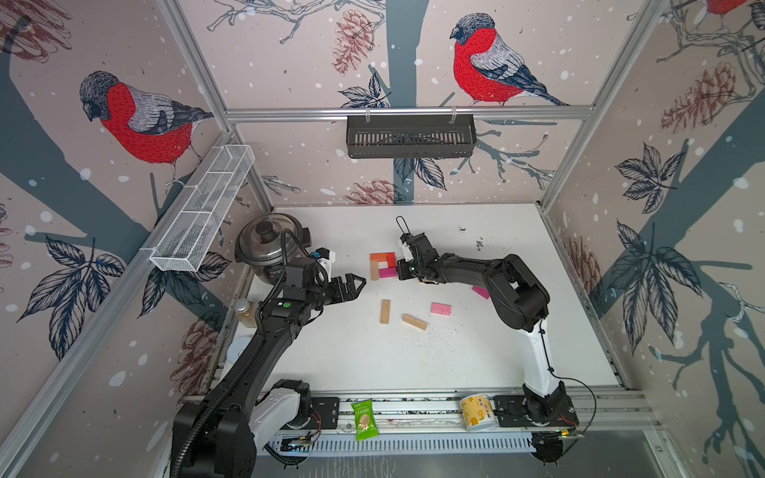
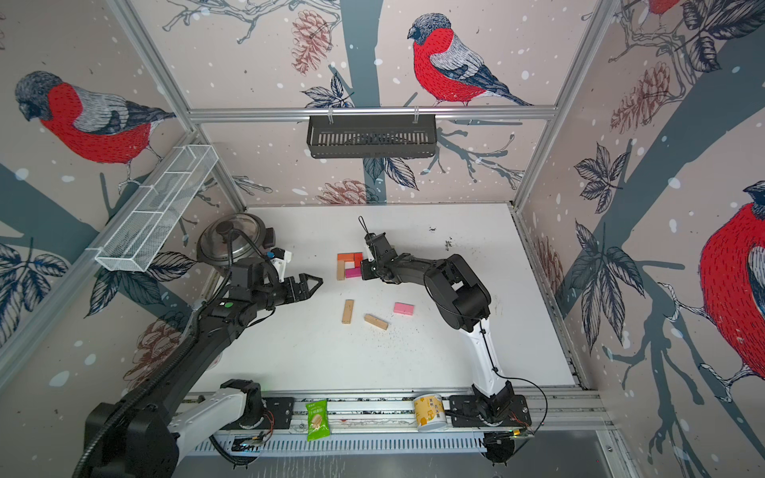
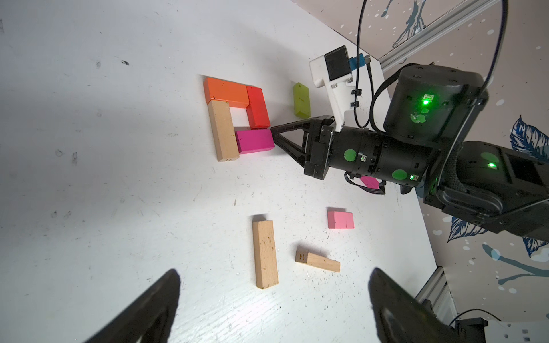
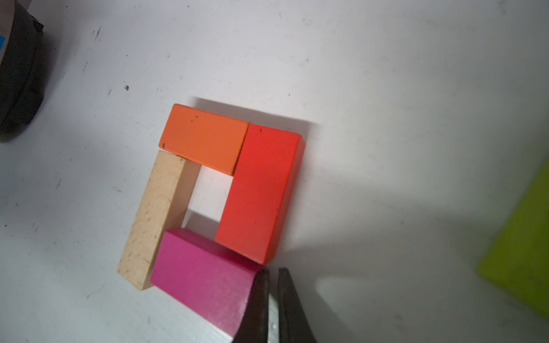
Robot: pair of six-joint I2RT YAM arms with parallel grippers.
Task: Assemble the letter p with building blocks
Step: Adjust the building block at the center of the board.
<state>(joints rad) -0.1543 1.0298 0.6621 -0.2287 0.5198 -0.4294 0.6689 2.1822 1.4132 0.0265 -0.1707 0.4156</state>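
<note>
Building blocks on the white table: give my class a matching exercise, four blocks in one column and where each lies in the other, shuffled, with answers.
1. magenta block
2. orange block
3. lime-green block
4. pink block

A. alone, near two loose tan blocks
B. opposite the magenta block, across the square gap
C. shut right hand at its end
D. alone, beside the red block, not touching it

Pairs: 1-C, 2-B, 3-D, 4-A
</note>
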